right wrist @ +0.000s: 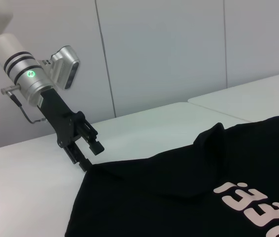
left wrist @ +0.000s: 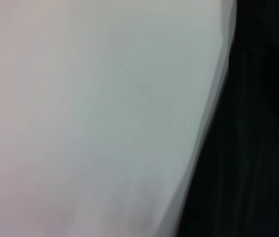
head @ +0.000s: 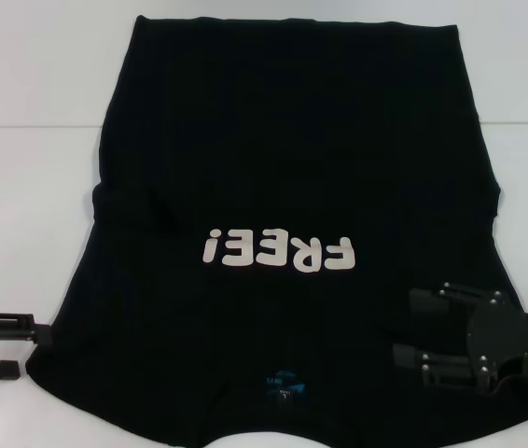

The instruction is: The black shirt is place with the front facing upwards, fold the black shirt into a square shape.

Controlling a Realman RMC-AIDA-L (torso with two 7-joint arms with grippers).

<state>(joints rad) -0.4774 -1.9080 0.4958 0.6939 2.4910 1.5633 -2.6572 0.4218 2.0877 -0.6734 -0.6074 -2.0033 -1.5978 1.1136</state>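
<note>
The black shirt [head: 283, 168] lies flat on the white table, front up. Its white letters "FREE!" [head: 278, 252] read upside down to me, and the blue neck label [head: 283, 385] is near my edge. My left gripper [head: 29, 347] hovers low just off the shirt's left edge by the shoulder, open; the right wrist view shows this left gripper [right wrist: 87, 152] at the shirt's corner [right wrist: 92, 168]. My right gripper [head: 411, 329] is over the shirt's right shoulder area, open with nothing between its fingers. The left wrist view shows only the shirt's edge [left wrist: 243, 148] and bare table.
The white table [head: 31, 187] extends on both sides of the shirt. A seam between tabletops [head: 21, 123] runs at the far left. White wall panels [right wrist: 169, 49] stand behind the table.
</note>
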